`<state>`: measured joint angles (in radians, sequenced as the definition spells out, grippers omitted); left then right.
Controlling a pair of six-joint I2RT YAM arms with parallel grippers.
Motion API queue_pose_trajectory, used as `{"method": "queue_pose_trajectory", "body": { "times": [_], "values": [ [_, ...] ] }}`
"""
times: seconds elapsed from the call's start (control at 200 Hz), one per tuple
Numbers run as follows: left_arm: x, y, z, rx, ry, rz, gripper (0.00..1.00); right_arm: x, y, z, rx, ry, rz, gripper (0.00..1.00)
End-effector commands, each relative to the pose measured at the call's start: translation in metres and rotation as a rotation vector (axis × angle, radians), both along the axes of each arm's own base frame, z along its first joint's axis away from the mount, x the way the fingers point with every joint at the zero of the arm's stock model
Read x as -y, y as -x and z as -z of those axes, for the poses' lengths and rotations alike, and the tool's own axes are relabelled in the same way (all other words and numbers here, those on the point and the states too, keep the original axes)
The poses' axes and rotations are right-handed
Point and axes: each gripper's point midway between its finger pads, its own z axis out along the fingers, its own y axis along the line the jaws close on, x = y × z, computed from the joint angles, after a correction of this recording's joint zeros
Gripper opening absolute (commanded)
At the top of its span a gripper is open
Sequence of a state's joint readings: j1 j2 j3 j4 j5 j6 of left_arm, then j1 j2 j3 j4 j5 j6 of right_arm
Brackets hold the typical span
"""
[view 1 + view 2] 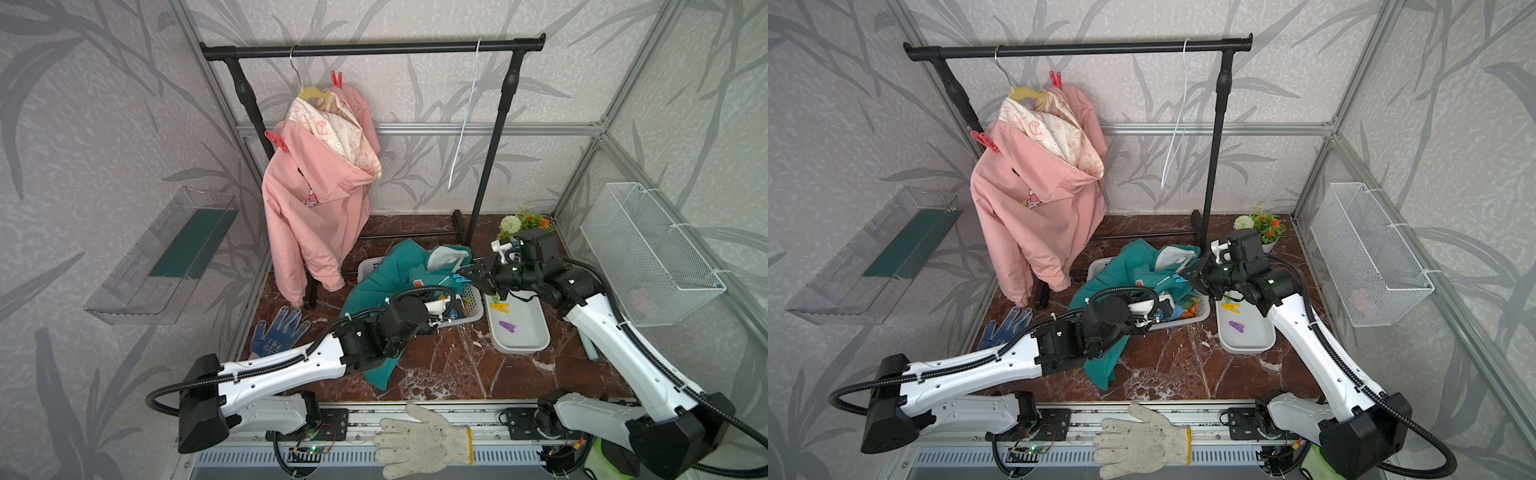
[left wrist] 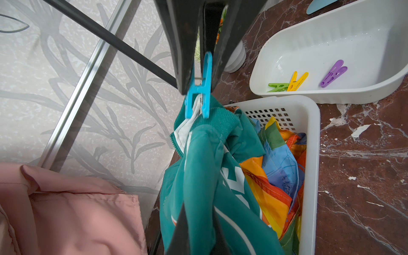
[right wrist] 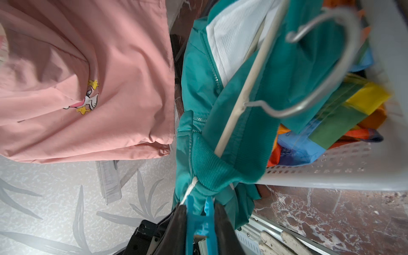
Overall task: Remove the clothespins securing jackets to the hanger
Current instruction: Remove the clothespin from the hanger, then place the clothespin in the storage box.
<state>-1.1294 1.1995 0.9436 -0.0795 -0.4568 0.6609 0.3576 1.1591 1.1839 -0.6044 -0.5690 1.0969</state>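
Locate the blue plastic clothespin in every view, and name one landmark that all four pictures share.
Top view: blue plastic clothespin right of picture centre, at the edge of the teal heap.
Top view: same spot, nearer picture centre.
Left wrist: about mid-picture, biting a ribbed teal edge.
Right wrist: low in the picture, partly cut off by the edge.
Shared landmark: the teal zip jacket it clips.

Six clothespins in all: upper red clothespin (image 1: 336,79), lower red clothespin (image 1: 277,142), blue clothespin (image 2: 207,99), green clothespin (image 2: 277,86), yellow clothespin (image 2: 297,81), purple clothespin (image 2: 333,74). Three jackets: pink jacket (image 1: 316,208), teal jacket (image 1: 386,274), rainbow jacket (image 2: 278,176). Three hangers: yellow hanger (image 1: 313,94), white hanger (image 1: 468,108), cream hanger (image 3: 234,106). Two gloves: blue-dotted glove (image 1: 278,330), white glove (image 1: 424,442). Two white baskets (image 2: 313,154), one white tray (image 2: 331,39).
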Motion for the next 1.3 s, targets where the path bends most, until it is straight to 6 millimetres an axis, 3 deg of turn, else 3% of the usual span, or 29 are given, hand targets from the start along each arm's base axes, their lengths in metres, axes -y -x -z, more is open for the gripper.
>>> {"method": "queue_pose_trajectory", "body": {
  "times": [0.0,0.125,0.275,0.36,0.475,0.605,0.73,0.85,0.97,1.065,1.165,1.295],
  "values": [
    [-0.003,-0.008,-0.005,0.024,-0.008,-0.036,0.0,0.025,0.005,-0.007,0.047,0.041,0.036,0.0],
    [-0.005,-0.006,-0.007,0.018,0.01,-0.038,0.0,0.079,0.002,0.022,0.054,0.189,0.143,0.0],
    [-0.008,-0.005,-0.01,0.01,0.023,-0.042,0.0,0.139,0.004,0.09,-0.016,0.4,0.268,0.0],
    [-0.01,-0.005,-0.012,0.004,0.029,-0.047,0.0,0.151,0.006,0.134,-0.085,0.454,0.283,0.0],
    [-0.012,-0.003,-0.017,-0.012,0.053,-0.041,0.0,0.154,0.005,0.172,-0.141,0.509,0.236,0.0],
    [-0.014,-0.002,-0.022,-0.03,0.08,-0.039,0.0,0.163,0.002,0.195,-0.163,0.59,0.199,0.18],
    [-0.016,-0.003,-0.026,-0.053,0.104,-0.044,0.0,0.164,-0.004,0.194,-0.122,0.606,0.186,0.62],
    [-0.019,-0.006,-0.031,-0.076,0.136,-0.059,0.0,0.164,-0.005,0.186,-0.083,0.615,0.184,0.81],
    [-0.025,-0.013,-0.042,-0.093,0.198,-0.108,0.0,0.159,-0.009,0.166,0.01,0.594,0.183,0.86],
    [-0.028,-0.018,-0.052,-0.108,0.237,-0.132,0.0,0.141,-0.013,0.14,0.151,0.565,0.141,0.88],
    [-0.03,-0.027,-0.059,-0.127,0.26,-0.166,0.0,0.102,-0.013,0.105,0.355,0.543,0.005,0.87],
    [-0.031,-0.04,-0.07,-0.147,0.277,-0.21,0.0,0.041,0.004,0.069,0.581,0.498,-0.196,0.87]
  ]
}}
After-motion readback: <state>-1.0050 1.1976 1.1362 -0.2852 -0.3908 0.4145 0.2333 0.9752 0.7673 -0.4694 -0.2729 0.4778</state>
